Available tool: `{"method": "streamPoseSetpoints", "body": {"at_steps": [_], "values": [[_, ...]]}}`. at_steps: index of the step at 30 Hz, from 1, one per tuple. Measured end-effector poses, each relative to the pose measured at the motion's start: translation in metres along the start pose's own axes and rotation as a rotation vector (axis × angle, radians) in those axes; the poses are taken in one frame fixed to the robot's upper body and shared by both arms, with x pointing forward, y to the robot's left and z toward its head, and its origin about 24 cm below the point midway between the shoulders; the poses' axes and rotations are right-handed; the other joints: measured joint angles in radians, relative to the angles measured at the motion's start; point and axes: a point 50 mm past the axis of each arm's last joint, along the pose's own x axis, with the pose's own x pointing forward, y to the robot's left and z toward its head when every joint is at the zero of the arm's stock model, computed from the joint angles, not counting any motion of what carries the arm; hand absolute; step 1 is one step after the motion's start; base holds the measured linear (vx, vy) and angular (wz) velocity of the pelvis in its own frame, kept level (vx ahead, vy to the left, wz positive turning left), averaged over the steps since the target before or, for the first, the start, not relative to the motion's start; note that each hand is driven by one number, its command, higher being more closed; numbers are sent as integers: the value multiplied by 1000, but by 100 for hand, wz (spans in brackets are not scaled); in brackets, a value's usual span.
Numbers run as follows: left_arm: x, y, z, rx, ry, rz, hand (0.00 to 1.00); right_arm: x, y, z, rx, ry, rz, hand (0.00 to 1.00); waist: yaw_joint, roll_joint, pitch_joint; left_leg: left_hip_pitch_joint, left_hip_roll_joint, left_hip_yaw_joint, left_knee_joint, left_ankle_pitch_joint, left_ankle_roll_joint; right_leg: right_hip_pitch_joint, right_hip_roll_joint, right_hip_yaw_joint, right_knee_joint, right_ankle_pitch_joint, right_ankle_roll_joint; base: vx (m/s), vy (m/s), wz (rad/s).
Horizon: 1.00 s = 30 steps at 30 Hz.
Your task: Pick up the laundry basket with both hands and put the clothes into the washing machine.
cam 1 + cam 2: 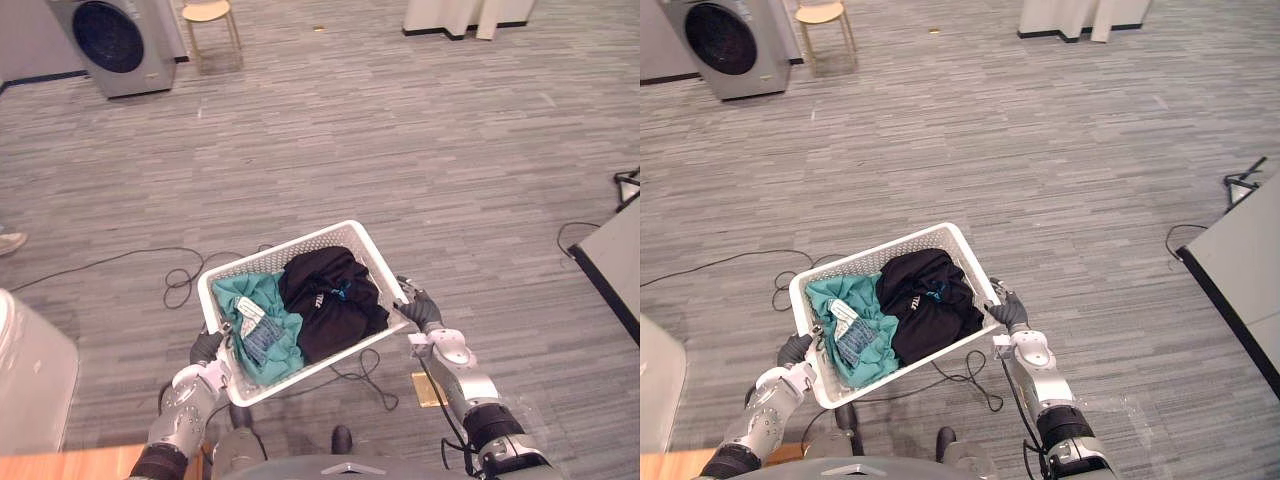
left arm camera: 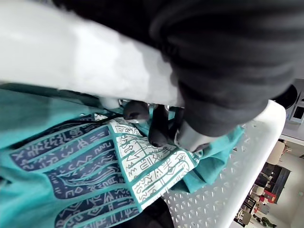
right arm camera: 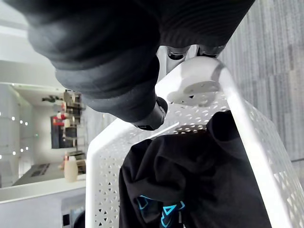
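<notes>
Gripping the white perforated plastic laundry basket (image 1: pixel 255 265) at its two short ends, the left hand (image 1: pixel 207 348) curls its fingers over one rim next to a teal patterned garment (image 1: pixel 285 350), and the right hand (image 1: pixel 420 308) clasps the opposite rim next to a black garment (image 1: pixel 330 300), holding the basket clear of the grey plank floor (image 1: pixel 400 130). Well apart at the far left stands the silver front-loading washing machine (image 1: pixel 115 40), with a small wooden stool (image 1: pixel 210 15) just beside it
</notes>
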Motion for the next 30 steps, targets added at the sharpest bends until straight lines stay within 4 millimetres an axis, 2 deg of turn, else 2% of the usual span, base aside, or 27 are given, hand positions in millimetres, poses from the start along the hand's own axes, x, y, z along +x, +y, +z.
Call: {"method": "streamPoseSetpoints", "body": {"at_steps": [1,2,3,4,5,7,8,9,10,11,12,14,15,16,17,18,19,20,21,22,23,24,25,26,29,30], "values": [[0,0,0,-6,-2,2,100,0,0,0,2,-3,-1,100,3,-12,-4,1,-22,5,17,9,12,-20,-30,5,53,-35,16,359,347,-43],[-2,3,-3,-10,6,12,100,-2,1,-3,7,5,0,100,10,-49,-24,22,-80,45,25,11,42,-58,-104,19,174,-86,39,401,326,-32],[-4,5,-7,-16,15,24,100,-2,4,-5,21,7,3,100,3,-67,-34,37,-125,74,58,-32,71,-133,-173,-11,366,-96,40,566,427,-12],[-5,5,-9,-14,22,32,100,-5,4,-9,34,18,-5,100,-4,-70,-33,63,-160,77,95,-66,94,-175,-243,-35,522,-51,30,501,333,10],[-5,6,-10,-10,25,36,100,-6,3,-12,44,30,-12,100,-3,-73,-31,85,-174,80,105,-81,106,-192,-266,-34,598,-15,23,389,251,19],[-6,9,-10,4,27,47,100,-9,3,-16,48,45,-16,100,-4,-59,-19,172,-187,76,95,-117,128,-240,-305,-36,783,131,12,311,129,8],[-6,13,-7,16,21,54,100,-8,7,-17,62,41,-9,100,-2,-54,-5,241,-184,68,72,-136,127,-269,-312,-40,884,84,0,386,122,4],[-6,15,-5,22,14,59,100,-8,10,-16,71,35,-4,100,-2,-52,-3,283,-184,68,45,-141,125,-296,-312,-54,906,36,-6,442,82,0],[-6,16,-1,25,-3,56,100,-7,12,-14,75,20,0,100,-7,-42,2,330,-176,65,1,-159,110,-339,-306,-88,870,-11,-9,346,-32,-4],[-6,14,1,25,-15,52,100,-5,12,-11,75,11,1,100,-12,-35,7,354,-168,61,-19,-180,88,-364,-295,-105,829,-26,-8,412,-106,-6],[-4,13,4,28,-27,47,100,-4,12,-8,81,2,0,100,-19,-28,21,378,-164,62,-28,-196,76,-408,-281,-114,690,-28,-5,425,-186,2],[-2,8,5,38,-28,28,100,-5,7,-7,78,-2,-8,100,-47,-28,33,425,-147,47,-56,-227,31,-405,-241,-93,258,89,35,380,-227,25],[-2,7,5,45,-25,19,100,-7,6,-8,74,-2,-11,100,-57,-47,29,444,-154,38,-69,-248,5,-388,-237,-68,97,156,58,466,-298,42],[-2,4,1,38,-14,16,100,-13,0,-10,61,-1,-17,100,-67,-38,33,487,-138,14,-76,-287,-6,-387,-223,-30,117,278,74,495,-315,37],[-2,1,-2,32,-1,11,100,-16,-5,-11,50,2,-28,100,-69,-13,28,492,-120,10,-64,-299,10,-406,-201,-29,178,272,76,536,-314,27],[-1,-6,-7,26,10,-5,100,-19,-13,-11,54,7,-54,100,-64,10,20,462,-84,3,28,-296,40,-440,-187,-33,287,188,49,514,-330,23],[-1,-9,-11,33,25,-14,100,-20,-16,-12,65,8,-70,100,-72,8,24,375,-35,-15,248,-260,27,-430,-194,-51,348,120,30,501,-332,26],[-1,-9,-14,35,37,-16,100,-21,-18,-13,66,11,-78,100,-79,13,29,330,-2,-19,376,-226,22,-402,-192,-75,356,100,20,512,-350,31],[-1,-12,-21,22,59,-13,100,-24,-23,-17,62,23,-90,100,-74,21,36,228,71,-19,656,-134,30,-331,-176,-113,356,61,-6,417,-238,18],[-2,-12,-24,19,69,-10,100,-25,-24,-18,59,27,-93,100,-68,21,40,185,95,-13,799,-109,44,-293,-169,-120,352,43,-19,529,-231,7],[-4,-10,-29,16,89,-6,100,-27,-26,-16,50,19,-93,100,-60,11,50,116,103,-6,987,-101,67,-215,-161,-127,335,-2,-33,499,-154,3],[-5,-10,-32,7,96,-5,100,-29,-26,-12,47,-3,-89,100,-56,1,61,63,95,28,1065,-120,92,-139,-161,-132,305,-26,-29,646,-146,5],[-5,-10,-31,0,95,-8,100,-29,-25,-7,47,-24,-85,100,-44,-10,66,15,93,83,1035,-128,106,-81,-162,-135,261,-35,-24,439,-82,3],[-5,-10,-31,-2,93,-12,100,-28,-25,-5,47,-34,-83,100,-38,-11,66,-8,92,104,992,-130,108,-55,-164,-135,236,-38,-20,421,-23,-4],[-5,-10,-28,-1,81,-24,100,-26,-24,-4,48,-42,-80,100,-20,-18,63,-70,11,95,543,-125,78,19,-203,-139,159,-48,7,384,66,-7],[-5,-10,-28,-2,75,-25,100,-26,-23,-4,46,-39,-77,100,-13,-12,59,-67,-19,64,253,-85,42,41,-212,-135,140,-55,34,558,193,-13]]}}
